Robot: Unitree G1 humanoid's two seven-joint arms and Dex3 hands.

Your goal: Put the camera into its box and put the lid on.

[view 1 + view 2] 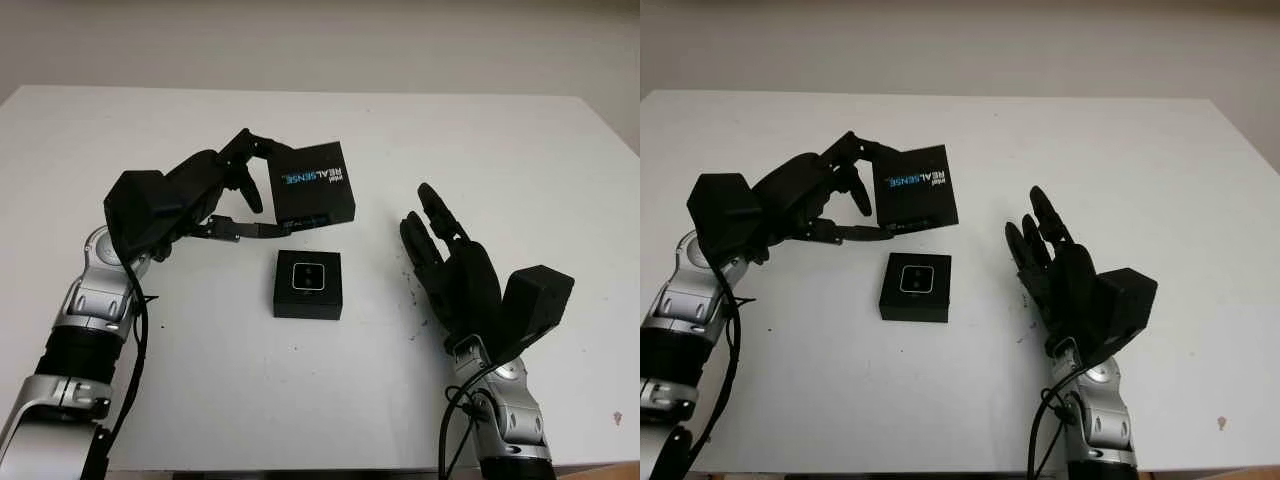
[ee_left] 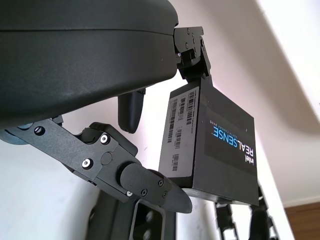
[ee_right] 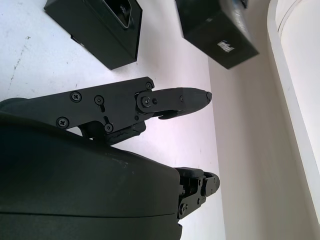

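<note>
Lid (image 1: 315, 183) pinched aloft in left hand (image 1: 225, 190), tilted above box (image 1: 308, 285) with camera (image 1: 307, 276) seated. Right hand (image 1: 455, 270) open nearby. Risk: skewed descent, lid jamming on rim.

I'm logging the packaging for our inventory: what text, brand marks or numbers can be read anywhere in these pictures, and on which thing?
"intel REALSENSE" on the top face of the black lid, held by the left hand above the table.
A small line beside that logo: too small to read.
Barcode stickers with numbers on the lid's side: too small to read.
The box with the camera in it: no readable text.
</note>
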